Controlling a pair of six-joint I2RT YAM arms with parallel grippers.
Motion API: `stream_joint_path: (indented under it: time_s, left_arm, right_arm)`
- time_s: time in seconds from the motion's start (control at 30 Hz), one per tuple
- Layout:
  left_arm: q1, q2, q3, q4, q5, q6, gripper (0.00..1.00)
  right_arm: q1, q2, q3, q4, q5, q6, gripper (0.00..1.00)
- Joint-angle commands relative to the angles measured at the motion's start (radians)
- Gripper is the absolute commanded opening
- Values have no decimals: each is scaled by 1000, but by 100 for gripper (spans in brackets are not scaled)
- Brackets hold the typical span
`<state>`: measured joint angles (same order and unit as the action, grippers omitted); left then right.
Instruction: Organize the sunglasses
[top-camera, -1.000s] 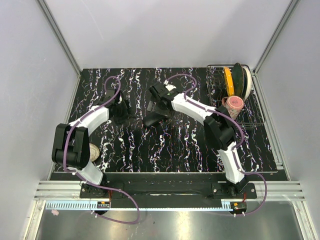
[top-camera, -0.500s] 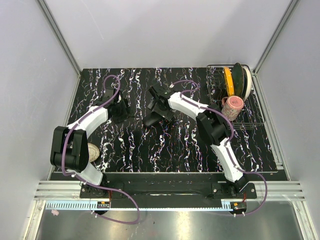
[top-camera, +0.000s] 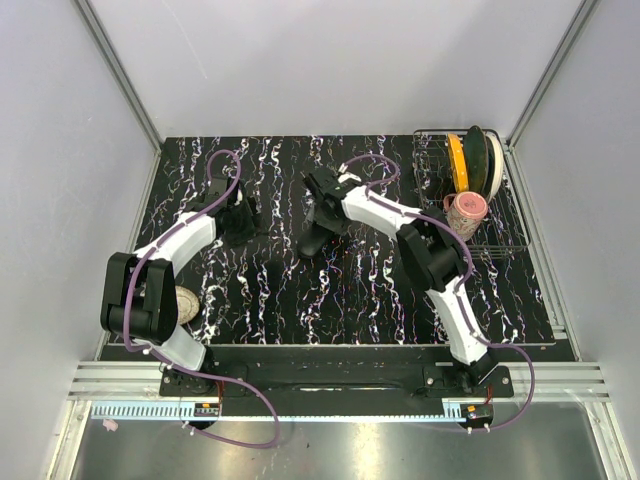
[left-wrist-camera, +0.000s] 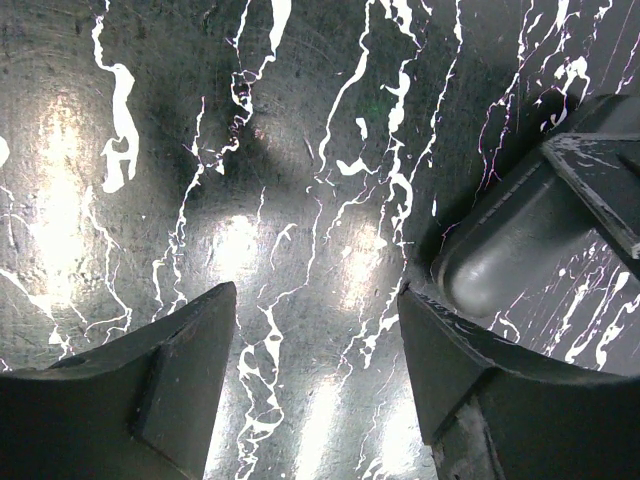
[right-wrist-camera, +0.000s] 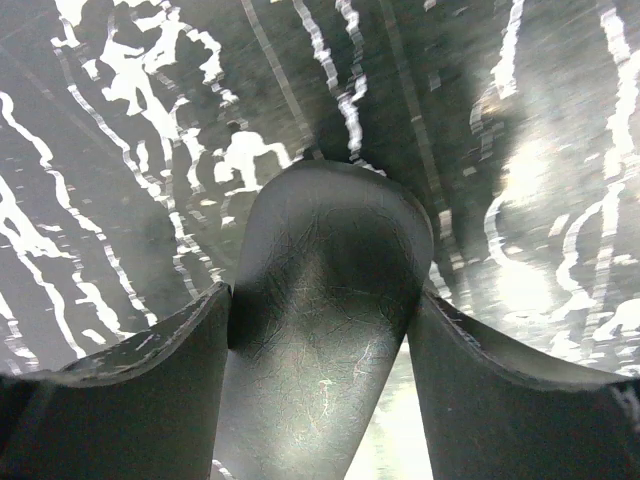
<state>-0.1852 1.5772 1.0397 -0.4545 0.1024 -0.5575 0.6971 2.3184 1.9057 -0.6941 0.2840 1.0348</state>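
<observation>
The sunglasses are out of view in every frame. My right gripper (top-camera: 322, 218) is at the middle back of the table, shut on one end of the black oblong case (top-camera: 312, 241). In the right wrist view the case (right-wrist-camera: 325, 250) fills the gap of my right gripper (right-wrist-camera: 320, 305), and both fingers touch its sides. My left gripper (top-camera: 240, 222) is at the back left, low over the table. In the left wrist view it (left-wrist-camera: 315, 300) is open, with only bare marbled tabletop between its fingers.
A wire dish rack (top-camera: 500, 240) at the back right holds yellow and green plates (top-camera: 470, 165) and a pink cup (top-camera: 466, 208). A round pale object (top-camera: 190, 305) lies by the left arm's elbow. A dark rounded shape (left-wrist-camera: 500, 250) that I cannot identify sits right of my left gripper.
My right gripper has moved down and closed on the black case. The left gripper has barely moved.
</observation>
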Motion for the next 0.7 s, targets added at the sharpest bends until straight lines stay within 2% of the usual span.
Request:
stream_joint_path:
  time_s: [0.0, 0.13, 0.2, 0.4, 0.5, 0.67]
  left_arm:
    - [1, -42, 19, 16, -17, 18, 70]
    - [0, -43, 17, 17, -17, 19, 70]
    - [1, -42, 17, 16, -12, 21, 70]
    - [1, -33, 20, 14, 5, 21, 70]
    - [1, -28, 25, 13, 16, 21, 70]
    - [1, -25, 28, 8, 22, 24, 70]
  right_arm:
    - [-93, -122, -130, 94, 20, -266, 61]
    - [-188, -273, -322, 304, -51, -435, 61]
    - [-249, -289, -332, 312, -133, -569, 62]
    - [-304, -246, -211, 167, -311, -964, 71]
    - [-314, -189, -145, 70, -393, -1067, 73]
    - [-329, -140, -111, 22, -491, -1113, 77]
